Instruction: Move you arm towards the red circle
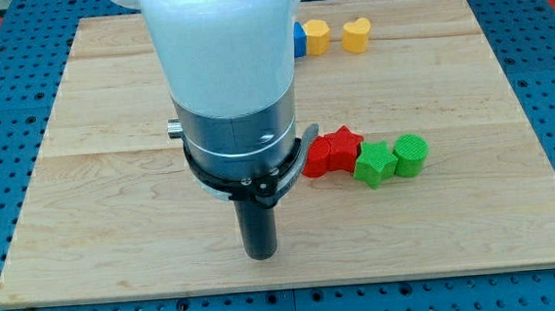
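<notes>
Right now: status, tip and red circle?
My tip down on the board. Red circle up and right of it, touching red star. Path clear.

**No readable text**

We find no text, labels, brands, numbers or signs anywhere in the camera view. The wooden desk (108,109) is plain grain, no markings. The arm's white housing (221,42) and grey collar (237,139) carry no logo or lettering we can read. The coloured blocks, e.g. the green circle (411,155) and yellow heart (355,35), show only ribbed surfaces, nothing printed.
</notes>
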